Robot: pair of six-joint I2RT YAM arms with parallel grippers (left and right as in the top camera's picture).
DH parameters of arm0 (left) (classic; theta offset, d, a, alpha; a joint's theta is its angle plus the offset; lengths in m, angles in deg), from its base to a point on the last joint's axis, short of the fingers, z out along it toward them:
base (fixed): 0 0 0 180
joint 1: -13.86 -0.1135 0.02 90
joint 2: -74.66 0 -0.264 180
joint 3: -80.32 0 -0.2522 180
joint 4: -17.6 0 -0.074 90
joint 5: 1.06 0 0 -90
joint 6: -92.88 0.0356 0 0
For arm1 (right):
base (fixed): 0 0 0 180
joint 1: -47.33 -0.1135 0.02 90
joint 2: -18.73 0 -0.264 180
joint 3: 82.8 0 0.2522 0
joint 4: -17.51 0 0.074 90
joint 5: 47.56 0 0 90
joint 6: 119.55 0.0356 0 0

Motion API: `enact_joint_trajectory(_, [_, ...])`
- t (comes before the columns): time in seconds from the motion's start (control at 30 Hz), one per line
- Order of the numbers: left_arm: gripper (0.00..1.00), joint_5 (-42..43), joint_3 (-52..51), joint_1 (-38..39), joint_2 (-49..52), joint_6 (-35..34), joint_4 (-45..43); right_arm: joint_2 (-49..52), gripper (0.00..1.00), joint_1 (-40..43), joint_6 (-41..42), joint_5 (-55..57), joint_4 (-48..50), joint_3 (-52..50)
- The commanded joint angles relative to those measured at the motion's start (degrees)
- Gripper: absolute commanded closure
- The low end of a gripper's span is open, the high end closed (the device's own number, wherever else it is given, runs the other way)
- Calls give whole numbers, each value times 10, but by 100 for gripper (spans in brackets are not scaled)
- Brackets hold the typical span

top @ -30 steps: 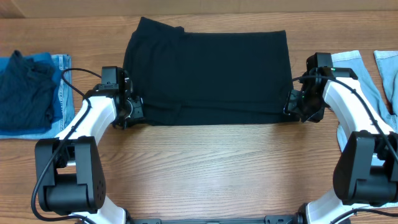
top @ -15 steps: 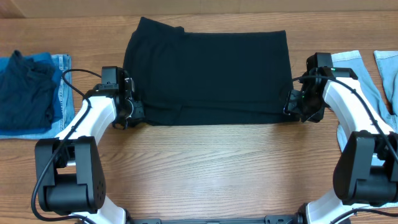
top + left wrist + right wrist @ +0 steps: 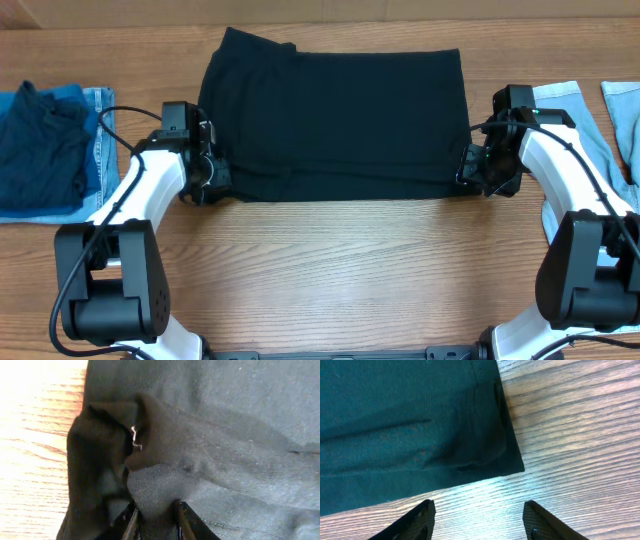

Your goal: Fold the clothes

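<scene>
**Left corner pinched, right side free**

I saw the clothes (image 3: pixel 335 120) spread flat on the table (image 3: pixel 340 270). My left gripper (image 3: pixel 156 517) was clamped on a bunched fold at their near-left corner. My right gripper (image 3: pixel 479 515) stood open just off their near-right corner, holding nothing

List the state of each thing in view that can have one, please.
black garment: lying flat, near-left corner bunched up
left gripper: shut on the black garment's bunched corner
right gripper: open, empty, beside the near-right corner
navy garment: crumpled, lying on the denim piece
denim piece: flat, mostly covered
</scene>
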Motion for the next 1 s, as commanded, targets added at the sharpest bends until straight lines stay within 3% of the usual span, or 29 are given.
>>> enact_joint_trajectory(0.0, [72, 2, 27, 2, 7, 1, 3, 1, 40, 4, 0, 1, 2, -2])
enact_joint_trajectory(0.13, [73, 3, 33, 2, 7, 1, 8, 1, 40, 4, 0, 1, 2, -2])
enact_joint_trajectory(0.2, [96, 3, 34, 2, 6, 1, 12, 1, 39, 4, 0, 1, 2, -2])
enact_joint_trajectory(0.37, [96, 52, 94, 2, -20, 27, 16, 1, 40, 4, 0, 1, 7, -2])
enact_joint_trajectory(0.57, [96, 30, 144, 3, -22, 24, -99, 1, 40, 4, 0, 0, 6, -2])
enact_joint_trajectory(0.6, [93, 31, 144, 3, -18, 21, -116, 1, 41, 4, 0, 0, 6, -2])
enact_joint_trajectory(0.63, [78, 31, 144, 4, -5, 9, -135, 1, 41, 4, 0, 0, 6, -2])
enact_joint_trajectory(0.7, [62, 36, 145, 7, 15, -4, -137, 1, 41, 4, 0, 1, 6, -2])
enact_joint_trajectory(0.8, [46, 81, 145, 10, 40, -4, -123, 1, 41, 4, 0, 0, 6, -2])
enact_joint_trajectory(0.97, [51, 93, 145, 10, 46, 3, -75, 1, 40, 4, 0, 1, 4, -2])
